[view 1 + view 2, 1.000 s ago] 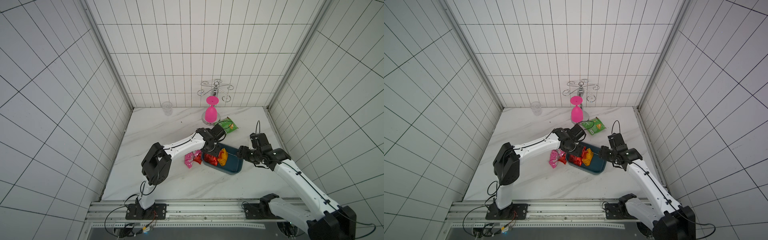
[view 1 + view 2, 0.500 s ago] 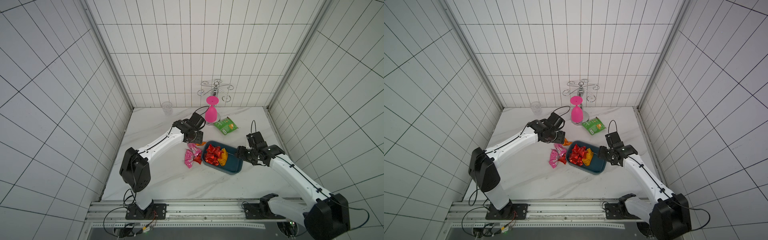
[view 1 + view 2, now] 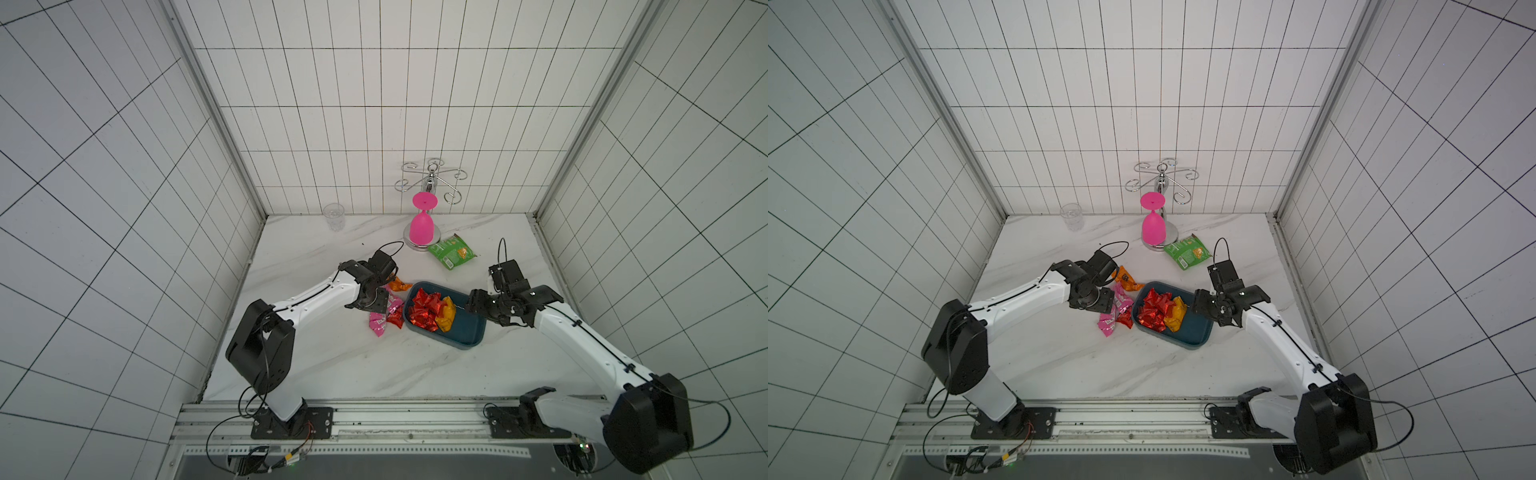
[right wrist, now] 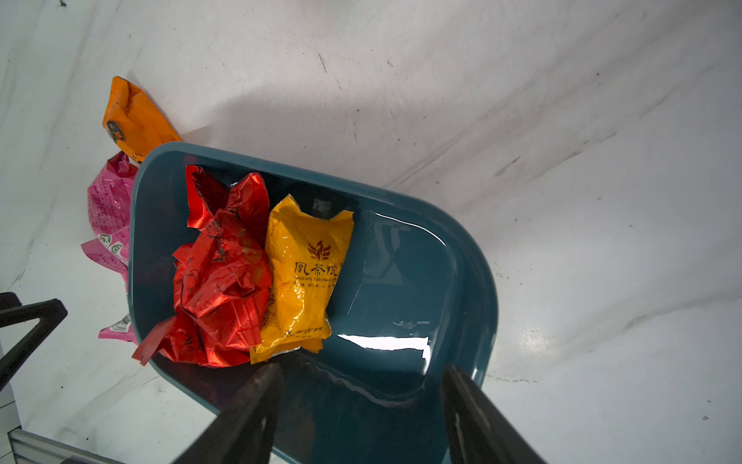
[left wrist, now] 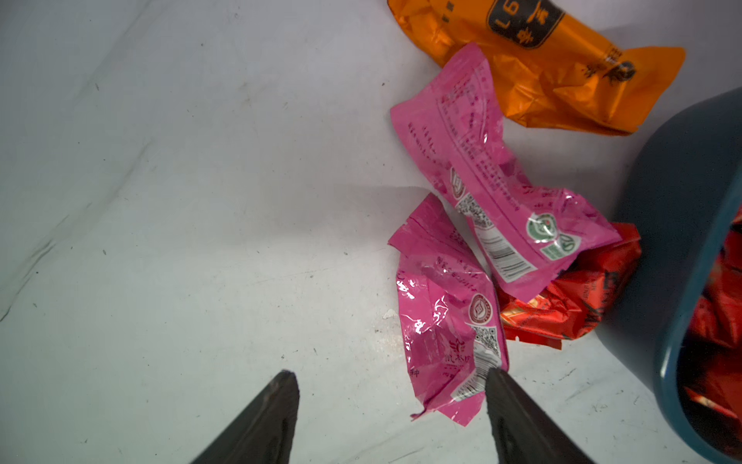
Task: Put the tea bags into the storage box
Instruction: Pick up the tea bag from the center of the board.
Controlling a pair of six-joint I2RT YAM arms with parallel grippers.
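The tea bags are crinkled, glossy foil sachets. A red heap [image 4: 217, 273] and a smoother yellow sachet [image 4: 301, 273] lie in the box [image 3: 469, 334], a shallow teal plastic tray with rounded corners and a shiny floor. In both top views they fill its 9 o'clock half, and the 4 o'clock end is bare. How many red ones make up the heap is hard to count.

Four more lie on the marble table [image 3: 332, 365] against the box's outer wall, from 9 to 11 o'clock. There is an orange sachet [image 5: 542, 68], a pink sachet [image 5: 494, 189] touching a second pink sachet [image 5: 445, 321], and a red sachet [image 5: 562, 309] mostly buried under the pink. The left wrist view cuts the box down to one corner.

The left gripper [image 5: 391, 381] hangs just above the loose ones, jaws apart and empty, one dark tip at the second pink sachet's edge. Its wrist hides part of the pink pair from above. The right gripper [image 4: 361, 373] hovers over the box's 3 o'clock end, jaws spread, holding nothing.

At the box's 12 o'clock lies a flat green packet [image 3: 451, 257]. Beyond it an upside-down pink goblet [image 3: 422, 226] is on a chrome wire rack [image 3: 432, 183]. A clear tumbler [image 3: 333, 216] stands at 10 o'clock by the back wall.
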